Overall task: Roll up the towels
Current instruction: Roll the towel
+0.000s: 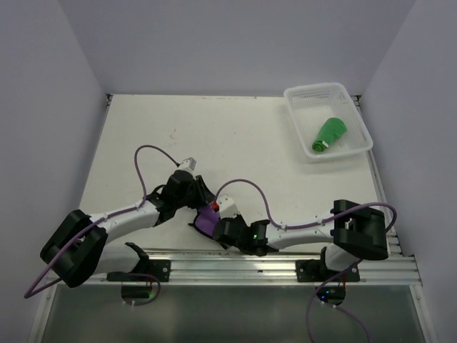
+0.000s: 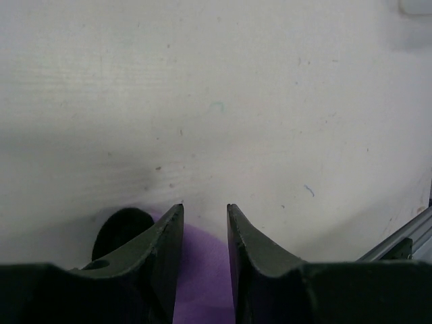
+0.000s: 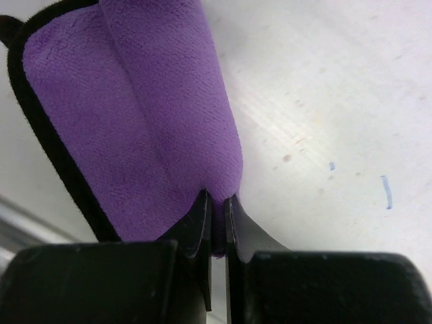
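Nearest me, my right gripper (image 3: 216, 201) is pinched tight on the near end of the purple towel (image 3: 148, 115), whose folded length runs straight away from its fingers along the surface (image 3: 324, 101). My left gripper (image 2: 204, 210) stands part open over the same towel, gripping nothing I can see. Far right, the green towel (image 1: 329, 134) lies rolled in the white basket (image 1: 318, 87), well apart.

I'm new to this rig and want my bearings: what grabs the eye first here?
The black-edged purple towel lies at the table's near edge, the right gripper pinching its fold and the left gripper straddling it. At the far right, a rolled green towel lies in the white lattice basket.
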Robot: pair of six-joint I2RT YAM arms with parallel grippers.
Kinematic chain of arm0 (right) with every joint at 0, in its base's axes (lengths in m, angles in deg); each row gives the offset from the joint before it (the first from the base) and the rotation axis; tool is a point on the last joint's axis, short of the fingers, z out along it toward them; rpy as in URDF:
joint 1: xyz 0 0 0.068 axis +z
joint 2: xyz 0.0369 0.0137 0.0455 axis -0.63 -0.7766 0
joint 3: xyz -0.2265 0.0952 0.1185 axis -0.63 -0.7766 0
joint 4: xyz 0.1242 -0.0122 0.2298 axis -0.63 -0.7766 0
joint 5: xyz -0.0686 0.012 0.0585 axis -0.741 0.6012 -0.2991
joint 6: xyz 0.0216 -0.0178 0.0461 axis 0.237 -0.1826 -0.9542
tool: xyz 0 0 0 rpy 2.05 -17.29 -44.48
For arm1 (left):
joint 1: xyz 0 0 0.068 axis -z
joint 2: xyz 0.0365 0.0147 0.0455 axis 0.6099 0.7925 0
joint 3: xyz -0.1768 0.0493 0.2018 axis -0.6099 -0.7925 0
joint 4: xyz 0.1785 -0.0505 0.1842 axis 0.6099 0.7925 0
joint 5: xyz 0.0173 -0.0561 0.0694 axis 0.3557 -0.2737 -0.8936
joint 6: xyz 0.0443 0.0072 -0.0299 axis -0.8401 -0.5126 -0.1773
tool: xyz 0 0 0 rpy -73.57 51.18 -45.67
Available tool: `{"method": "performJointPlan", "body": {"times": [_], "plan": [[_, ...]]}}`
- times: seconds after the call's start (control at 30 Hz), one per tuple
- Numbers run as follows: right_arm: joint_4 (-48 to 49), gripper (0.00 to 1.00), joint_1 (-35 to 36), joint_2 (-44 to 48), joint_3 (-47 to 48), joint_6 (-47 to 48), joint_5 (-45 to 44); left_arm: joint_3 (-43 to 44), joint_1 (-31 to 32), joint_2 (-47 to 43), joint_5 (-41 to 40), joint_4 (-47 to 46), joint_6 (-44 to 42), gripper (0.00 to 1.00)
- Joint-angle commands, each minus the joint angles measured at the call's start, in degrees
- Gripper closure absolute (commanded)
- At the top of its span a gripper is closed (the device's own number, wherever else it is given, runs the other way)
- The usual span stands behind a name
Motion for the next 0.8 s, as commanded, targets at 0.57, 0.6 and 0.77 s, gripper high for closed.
{"method": "performJointPlan", "body": {"times": [0.57, 0.6, 0.77], "plan": [[-22.0, 1.00, 0.8, -20.7, 20.2, -12.8, -33.7, 7.2, -3.5, 4.5, 7.1, -3.3, -2.7, 0.64], [-23.3, 1.00, 1.0, -21.6, 20.8, -12.8, -33.8, 6.4, -3.5, 4.5, 8.1, -6.3, -1.5, 0.64], [-25.7, 1.00, 3.3, -25.5, 24.1, -13.1, -34.8, 3.7, -3.6, 6.1, 12.6, -13.4, 0.7, 0.63]]}}
